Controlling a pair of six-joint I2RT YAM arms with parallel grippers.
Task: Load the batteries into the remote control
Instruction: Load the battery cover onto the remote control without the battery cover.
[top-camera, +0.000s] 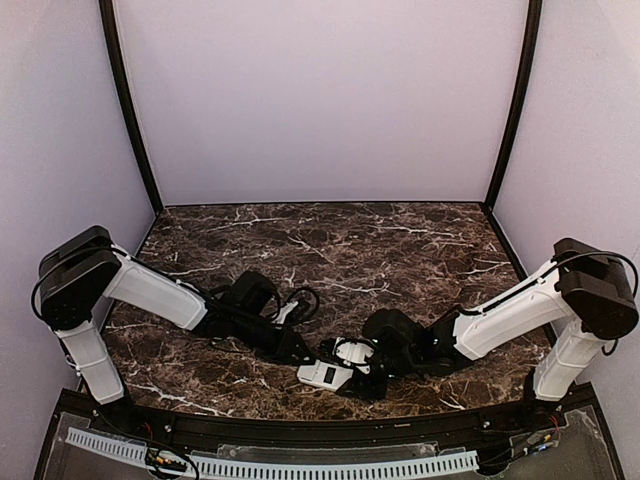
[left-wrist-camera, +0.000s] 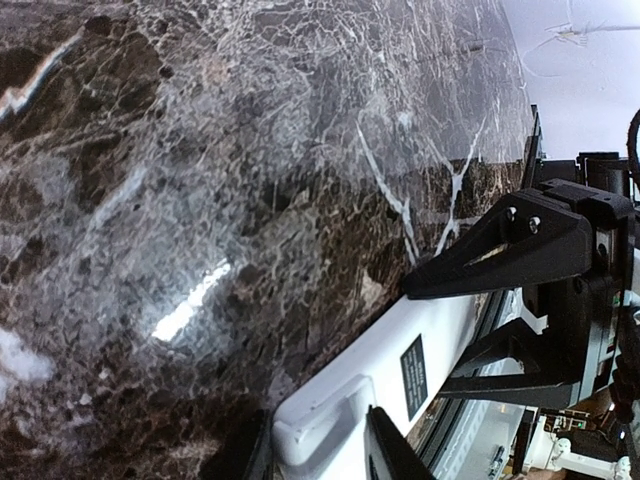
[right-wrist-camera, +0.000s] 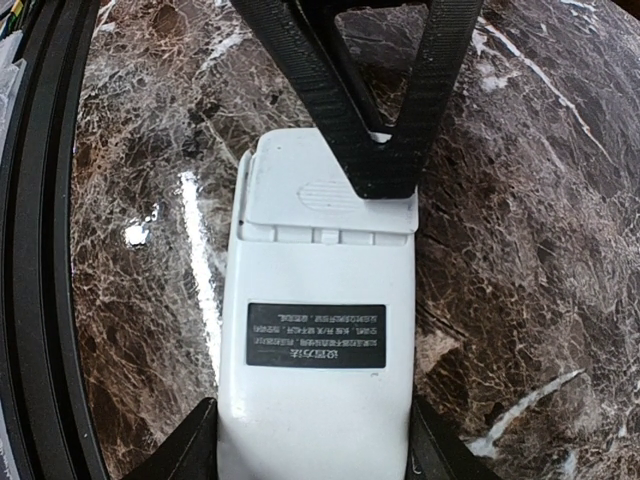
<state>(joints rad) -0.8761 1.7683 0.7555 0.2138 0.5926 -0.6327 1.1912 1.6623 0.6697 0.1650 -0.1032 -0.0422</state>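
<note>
The remote control (top-camera: 322, 375) lies near the table's front edge with its plain white back and black label (right-wrist-camera: 315, 335) facing up. Its battery cover (right-wrist-camera: 325, 195) sits at the far end. My right gripper (right-wrist-camera: 312, 455) is shut on the remote's near end, one finger against each long side. My left gripper (left-wrist-camera: 315, 455) stands open over the cover end. One of its fingers (right-wrist-camera: 385, 165) rests on the cover. The other finger (left-wrist-camera: 245, 450) is beyond the remote's end, over the table. The batteries do not show in any view.
Dark marble table (top-camera: 400, 250) with pale walls on three sides. A black rail (right-wrist-camera: 40, 250) runs along the near edge, close beside the remote. The two arms meet in the front middle, with their cables (top-camera: 300, 300) looping above the left wrist.
</note>
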